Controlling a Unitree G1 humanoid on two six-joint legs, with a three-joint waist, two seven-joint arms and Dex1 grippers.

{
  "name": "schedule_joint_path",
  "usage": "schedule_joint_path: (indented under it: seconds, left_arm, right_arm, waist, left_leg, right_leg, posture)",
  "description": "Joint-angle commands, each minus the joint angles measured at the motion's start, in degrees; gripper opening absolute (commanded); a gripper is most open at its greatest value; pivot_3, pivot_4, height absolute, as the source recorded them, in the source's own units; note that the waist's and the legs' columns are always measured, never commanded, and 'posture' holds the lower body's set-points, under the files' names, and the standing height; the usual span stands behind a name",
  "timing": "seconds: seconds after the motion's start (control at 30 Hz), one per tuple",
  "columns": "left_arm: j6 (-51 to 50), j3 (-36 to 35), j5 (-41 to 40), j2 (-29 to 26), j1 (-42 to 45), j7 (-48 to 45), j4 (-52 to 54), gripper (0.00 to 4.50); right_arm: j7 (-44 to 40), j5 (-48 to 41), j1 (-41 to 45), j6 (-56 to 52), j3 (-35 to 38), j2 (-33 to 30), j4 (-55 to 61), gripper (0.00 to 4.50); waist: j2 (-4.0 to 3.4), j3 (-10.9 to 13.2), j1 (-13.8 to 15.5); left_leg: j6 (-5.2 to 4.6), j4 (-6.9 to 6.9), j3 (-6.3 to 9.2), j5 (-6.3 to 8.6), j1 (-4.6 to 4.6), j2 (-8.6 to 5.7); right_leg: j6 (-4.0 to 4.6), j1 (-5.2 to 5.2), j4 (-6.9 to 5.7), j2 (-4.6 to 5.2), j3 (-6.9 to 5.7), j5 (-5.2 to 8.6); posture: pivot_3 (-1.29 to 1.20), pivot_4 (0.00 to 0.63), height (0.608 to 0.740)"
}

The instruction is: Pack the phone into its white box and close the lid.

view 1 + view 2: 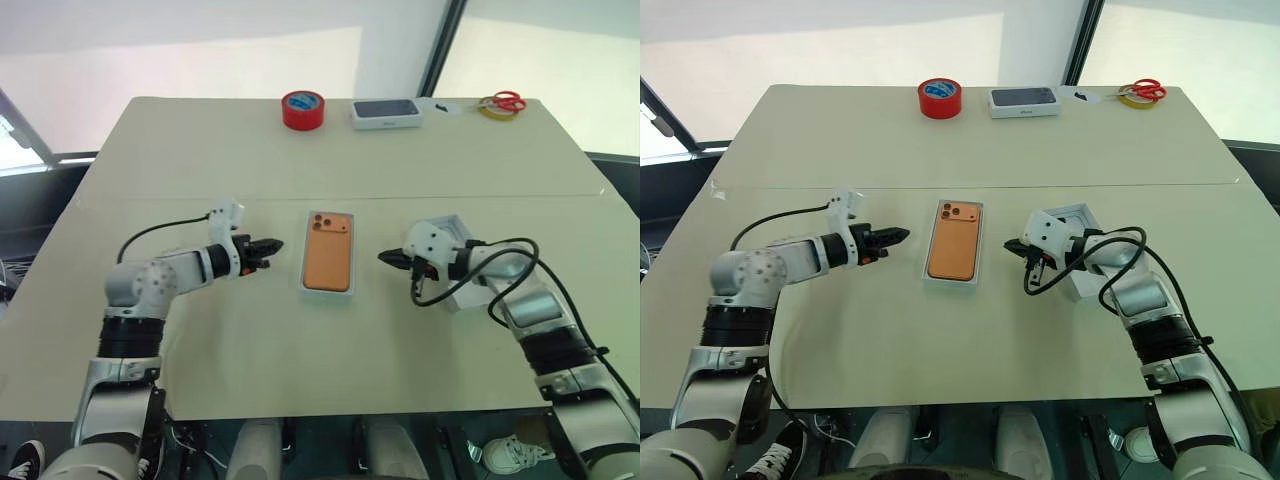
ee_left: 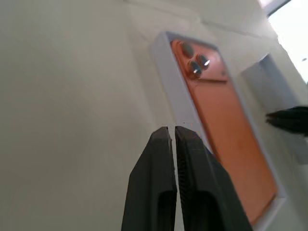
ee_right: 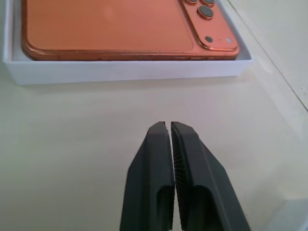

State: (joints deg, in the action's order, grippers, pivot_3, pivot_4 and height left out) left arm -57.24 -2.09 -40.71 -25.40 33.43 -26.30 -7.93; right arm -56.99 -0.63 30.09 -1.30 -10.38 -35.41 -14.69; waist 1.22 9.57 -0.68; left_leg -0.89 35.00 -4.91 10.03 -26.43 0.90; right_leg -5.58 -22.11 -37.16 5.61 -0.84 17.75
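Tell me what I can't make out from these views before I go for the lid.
- The lid: in both eye views the right gripper and its arm cover most of it, so its inside stays hidden.
- The white box: its floor is hidden under the phone.
- The phone: the right wrist view's top edge cuts it off.
- Print on the closed box at the table's far edge: too small to read.

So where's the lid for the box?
In the head views the lid lies open side up on the table, on the robot's right, partly behind the right gripper and to the right of the white box holding the phone.
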Motion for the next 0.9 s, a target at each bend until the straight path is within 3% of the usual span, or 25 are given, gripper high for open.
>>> schedule_joint_path:
  seconds: [0.03,0.1,0.17,0.3,0.57,0.73,0.9]
  left_arm:
    - [6.5,7.3,6.8,3.6,2.6,-3.9,-2.5,0.08]
    - [9.1,11.5,11.2,4.1,3.3,-5.7,-4.3,0.08]
    - [8.6,13.4,10.7,6.2,4.1,-9.5,-4.4,0.08]
    - [7.0,11.6,9.2,11.5,6.5,-11.4,-6.7,0.08]
    - [13.9,12.9,15.4,17.9,10.5,-14.2,-17.3,0.08]
    - [20.5,11.6,19.4,18.2,13.5,-15.8,-26.3,0.08]
    - [20.0,13.1,20.8,17.0,12.0,-19.4,-23.8,0.08]
  right_arm:
    - [1.7,3.7,2.2,3.6,-2.2,0.9,-1.9,0.0]
    - [1.9,5.5,2.6,5.0,-3.4,0.6,-3.1,0.0]
    - [1.8,4.7,2.9,4.7,-2.7,0.6,-3.3,0.0]
    - [0.9,4.0,2.7,4.8,-0.8,-2.2,-3.6,0.0]
    - [-0.4,3.0,-0.3,4.3,3.0,-9.6,-4.5,0.0]
    - [-1.2,2.1,-2.6,3.0,4.0,-10.7,-1.8,0.0]
    - [0.5,3.5,-2.6,4.2,4.4,-11.3,-3.3,0.0]
  waist:
    - [0.0,0.0,0.0]
    - [0.0,0.0,0.1]
    - [-0.05,0.0,0.1]
    - [-0.05,0.0,0.4]
    - [-0.05,0.0,0.4]
    - [-0.04,0.0,0.2]
    - [-0.05,0.0,0.0]
  left_leg:
    - [-0.02,0.0,0.01,0.01,0.0,0.0]
    - [-0.04,0.01,0.0,0.03,-0.06,-0.02]
    - [-0.04,-0.01,0.01,0.03,-0.05,-0.02]
    - [-0.1,0.04,0.02,0.06,-0.06,-0.01]
    - [-0.22,0.13,0.0,0.1,-0.05,-0.04]
    - [-0.35,0.19,0.01,0.03,0.0,-0.01]
    - [-0.35,0.21,0.01,0.04,0.02,0.0]
  right_leg:
    - [0.0,-0.01,0.01,0.0,0.0,0.0]
    - [-0.01,-0.07,0.02,0.03,0.0,-0.01]
    - [-0.01,-0.06,0.01,0.03,0.0,-0.01]
    - [-0.05,-0.01,0.02,0.04,-0.01,-0.03]
    - [-0.15,0.05,0.03,0.04,-0.01,-0.08]
    - [-0.16,0.11,0.02,-0.01,-0.03,-0.08]
    - [-0.16,0.14,0.02,0.0,-0.02,-0.08]
  posture:
    - [0.0,0.15,0.74]
    - [0.0,0.15,0.74]
    - [0.0,0.15,0.74]
    - [0.0,0.15,0.74]
    - [0.0,0.15,0.74]
    - [0.0,0.15,0.74]
    - [0.0,0.15,0.74]
